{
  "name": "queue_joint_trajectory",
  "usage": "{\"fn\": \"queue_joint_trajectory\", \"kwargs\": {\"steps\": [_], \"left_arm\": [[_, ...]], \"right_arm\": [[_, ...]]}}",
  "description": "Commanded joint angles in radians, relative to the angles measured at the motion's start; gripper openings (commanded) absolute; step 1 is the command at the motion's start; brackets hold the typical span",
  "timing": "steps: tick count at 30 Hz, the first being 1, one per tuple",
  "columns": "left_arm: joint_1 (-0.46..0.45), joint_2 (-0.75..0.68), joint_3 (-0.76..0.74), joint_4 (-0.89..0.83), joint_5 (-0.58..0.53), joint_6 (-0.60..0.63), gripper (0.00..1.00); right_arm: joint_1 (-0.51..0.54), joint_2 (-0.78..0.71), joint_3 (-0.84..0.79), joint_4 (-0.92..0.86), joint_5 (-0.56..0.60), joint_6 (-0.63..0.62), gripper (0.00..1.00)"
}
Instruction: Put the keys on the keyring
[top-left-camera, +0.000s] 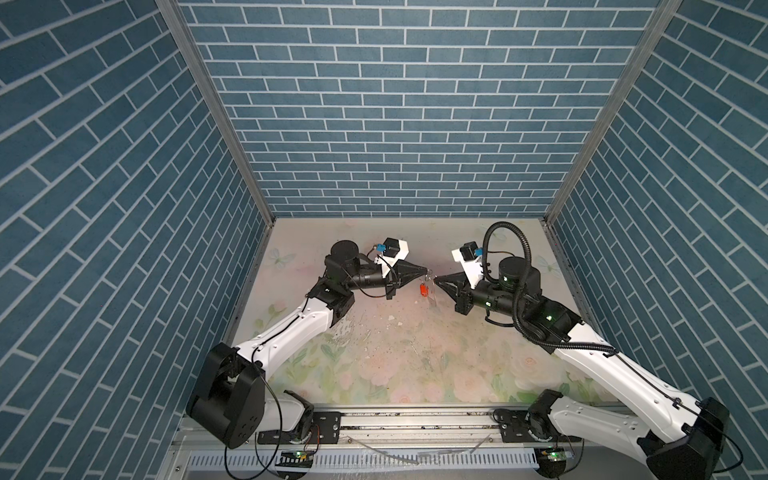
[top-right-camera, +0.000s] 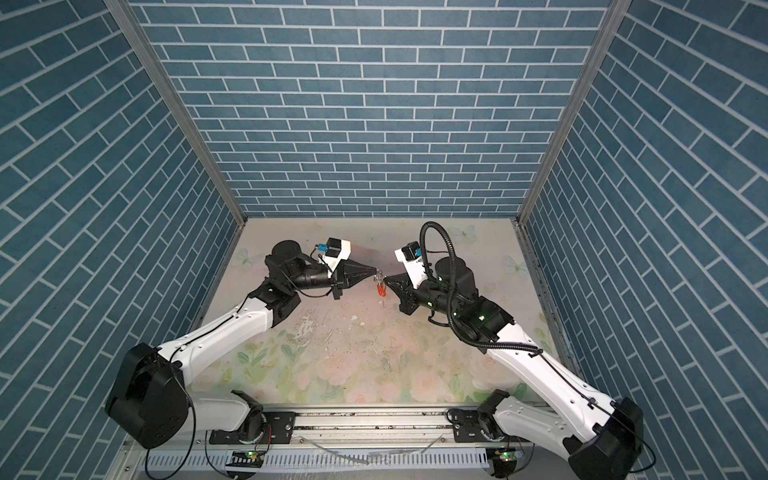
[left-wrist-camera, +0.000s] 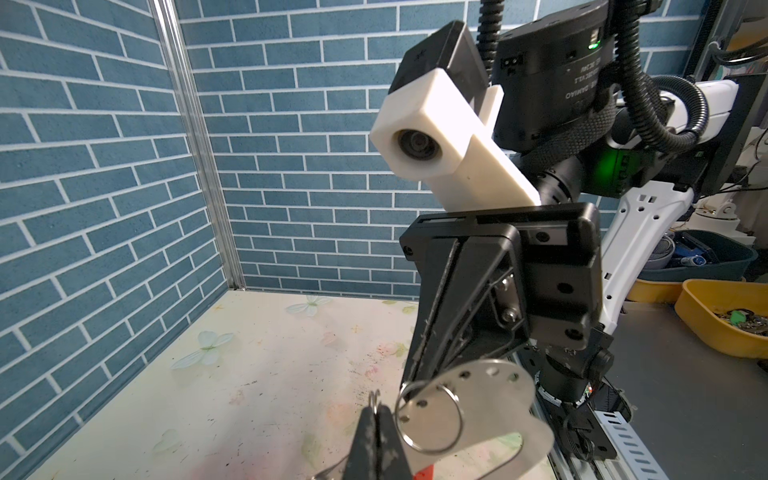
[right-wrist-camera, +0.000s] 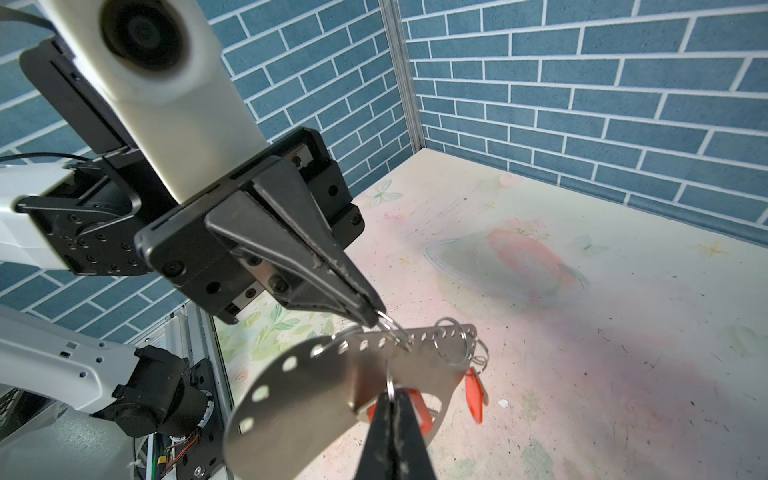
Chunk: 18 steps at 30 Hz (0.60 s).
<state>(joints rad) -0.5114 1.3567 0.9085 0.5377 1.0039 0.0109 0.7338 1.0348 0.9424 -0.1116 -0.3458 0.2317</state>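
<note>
At mid-frame in both top views, above the table, I am gripping with both jaws fully closed. The left gripper (right-wrist-camera: 375, 316) is pinching a split ring (right-wrist-camera: 392, 330) on the perforated keyring (right-wrist-camera: 291, 395), and the right gripper (right-wrist-camera: 392, 401) is pinching a second ring (right-wrist-camera: 390, 385). The keyring's long axis is hanging downward, with the orange-tagged keys (right-wrist-camera: 476, 395) dangling below. Only the upside-down motor lettering (left-wrist-camera: 582, 89), apparently DAMIAO, is showing legibly.

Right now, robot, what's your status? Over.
Left end effector shut on keyring's small ring. Right end effector shut on second ring. Orange tags dangling. Nothing blocking.
</note>
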Motion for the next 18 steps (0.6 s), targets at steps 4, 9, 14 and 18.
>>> {"fn": "queue_joint_trajectory", "kwargs": {"steps": [4,9,14,18], "left_arm": [[0.005,-0.018,-0.004,0.040,0.017,-0.012,0.00],[0.004,-0.011,0.003,0.025,0.041,-0.016,0.00],[0.005,-0.011,0.001,0.022,0.049,-0.014,0.00],[0.005,-0.010,0.004,0.016,0.058,-0.016,0.00]], "right_arm": [[-0.001,-0.024,0.008,0.023,-0.014,0.014,0.00],[-0.002,-0.015,0.021,0.024,-0.005,0.009,0.00],[-0.001,-0.007,0.029,0.023,0.015,0.006,0.00],[-0.002,-0.006,0.033,0.026,0.023,0.004,0.00]]}}
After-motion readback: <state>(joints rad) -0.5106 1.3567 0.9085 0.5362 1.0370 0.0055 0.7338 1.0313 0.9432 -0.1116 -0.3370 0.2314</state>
